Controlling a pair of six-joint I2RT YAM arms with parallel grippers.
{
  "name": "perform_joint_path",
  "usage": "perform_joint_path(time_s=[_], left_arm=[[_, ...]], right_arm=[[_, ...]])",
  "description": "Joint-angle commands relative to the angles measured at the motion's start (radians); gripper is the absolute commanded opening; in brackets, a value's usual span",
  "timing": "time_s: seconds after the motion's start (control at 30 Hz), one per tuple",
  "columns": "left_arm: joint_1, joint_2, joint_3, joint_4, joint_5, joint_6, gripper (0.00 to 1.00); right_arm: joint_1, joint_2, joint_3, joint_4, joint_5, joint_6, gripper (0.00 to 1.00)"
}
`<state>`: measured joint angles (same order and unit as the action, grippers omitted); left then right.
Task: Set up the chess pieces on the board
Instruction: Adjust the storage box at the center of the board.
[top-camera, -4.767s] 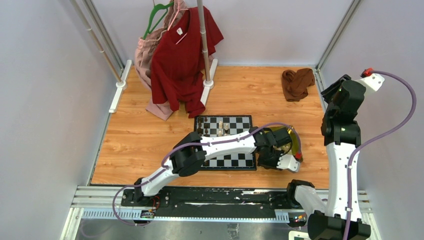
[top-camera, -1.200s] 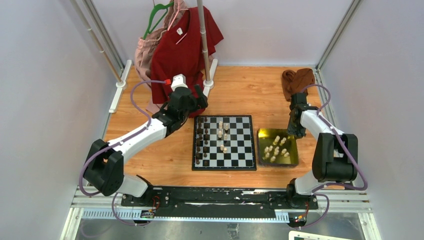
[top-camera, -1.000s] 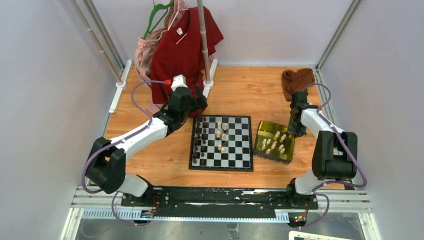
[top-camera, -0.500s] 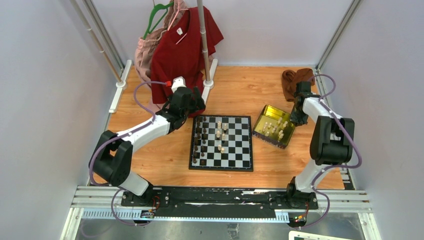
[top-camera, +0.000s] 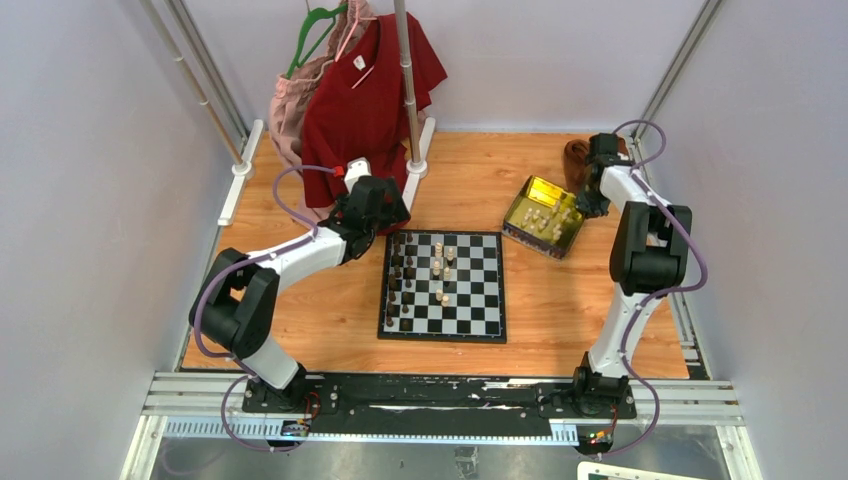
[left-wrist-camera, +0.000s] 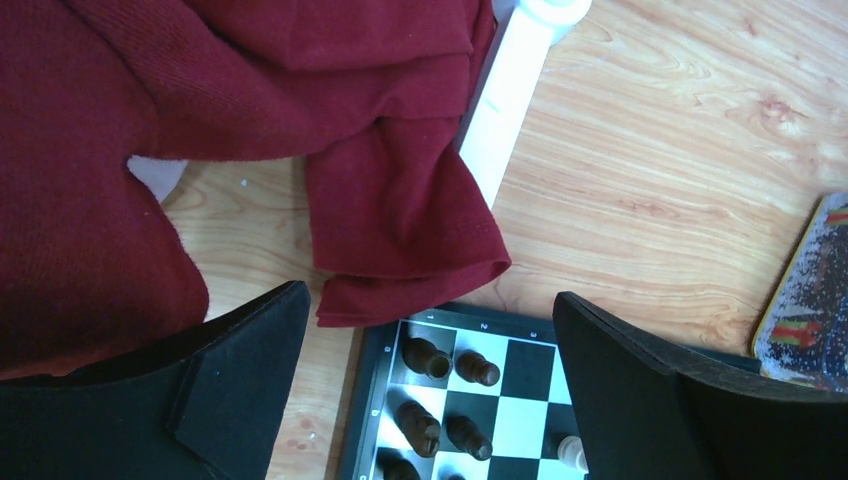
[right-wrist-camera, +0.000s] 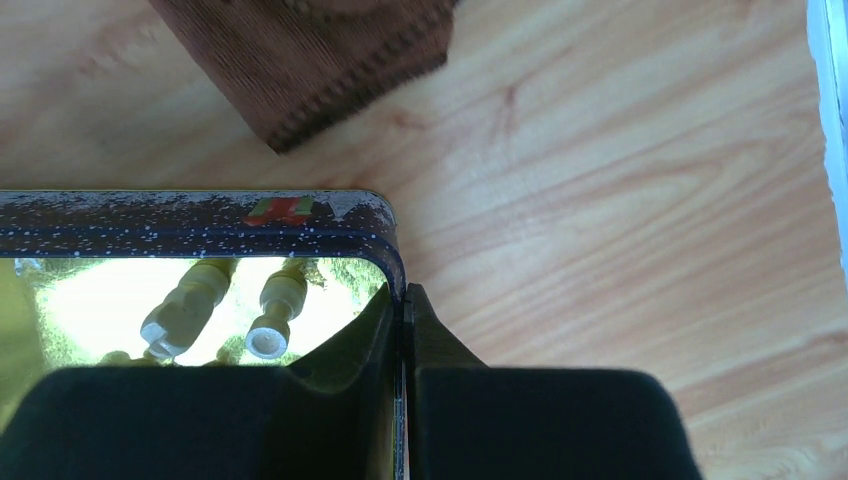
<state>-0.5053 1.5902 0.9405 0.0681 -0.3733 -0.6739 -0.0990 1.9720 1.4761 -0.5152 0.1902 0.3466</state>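
The board (top-camera: 485, 310) lies flat in the middle of the wooden table. Dark chess pieces (top-camera: 402, 282) stand in its two left columns, and a few cream ones (top-camera: 441, 270) stand near its centre. My left gripper (top-camera: 392, 218) hovers open over the board's far left corner; the left wrist view shows the gripper (left-wrist-camera: 430, 320) wide apart above dark pieces (left-wrist-camera: 428, 358). My right gripper (right-wrist-camera: 403, 300) is shut on the wall of the gold tin (right-wrist-camera: 200, 225), which holds cream pieces (right-wrist-camera: 270, 312). From above, the tin (top-camera: 543, 216) sits just off the board's far right corner.
A red shirt (top-camera: 365, 110) hangs on a rack at the back, its hem (left-wrist-camera: 400, 210) just beyond the board's corner. A brown cloth (top-camera: 578, 155) lies by the tin, next to the right arm. The rack's white foot (left-wrist-camera: 505, 100) runs along the table.
My right gripper has pulled the tin from beside the board's right edge toward the back, turning it, up to the brown cloth. The left arm has drawn in slightly, now open.
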Motion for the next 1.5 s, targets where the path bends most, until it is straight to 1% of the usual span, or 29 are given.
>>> perform_joint_path(time_s=[0.0,0.17,0.43,0.53,0.67,0.8,0.87,1.07,1.27,1.37,1.47], left_arm=[[0.011,0.006,0.002,0.041,-0.041,-0.008,0.98],[0.02,0.002,-0.016,0.045,-0.046,-0.01,0.98],[0.022,-0.024,-0.037,0.045,-0.035,-0.022,0.98],[0.022,-0.043,-0.048,0.045,-0.028,-0.026,0.98],[0.022,-0.06,-0.059,0.039,-0.02,-0.026,0.98],[0.022,-0.082,-0.073,0.041,-0.013,-0.02,0.99],[0.022,-0.085,-0.072,0.041,-0.004,-0.014,1.0],[0.022,-0.098,-0.077,0.041,0.005,-0.002,1.0],[0.022,-0.144,-0.104,0.044,-0.036,0.015,1.0],[0.022,-0.181,-0.138,0.064,-0.052,0.018,1.0],[0.022,-0.223,-0.178,0.082,-0.051,0.018,1.0]], right_arm=[[0.017,0.057,0.089,0.012,-0.026,0.026,0.0],[0.03,0.105,0.147,0.009,-0.023,0.019,0.01],[0.065,0.12,0.151,0.009,-0.041,0.006,0.08],[0.085,0.118,0.156,0.011,-0.046,-0.006,0.15],[0.095,0.108,0.172,0.016,-0.058,-0.028,0.27],[0.095,0.062,0.172,0.028,-0.035,-0.053,0.39],[0.096,0.034,0.17,0.033,-0.022,-0.066,0.42],[0.096,-0.064,0.158,0.035,0.025,-0.107,0.43],[0.219,-0.187,0.117,0.034,0.031,-0.222,0.43],[0.297,-0.243,0.074,0.037,-0.029,-0.27,0.42],[0.375,-0.256,0.047,0.045,-0.117,-0.319,0.41]])
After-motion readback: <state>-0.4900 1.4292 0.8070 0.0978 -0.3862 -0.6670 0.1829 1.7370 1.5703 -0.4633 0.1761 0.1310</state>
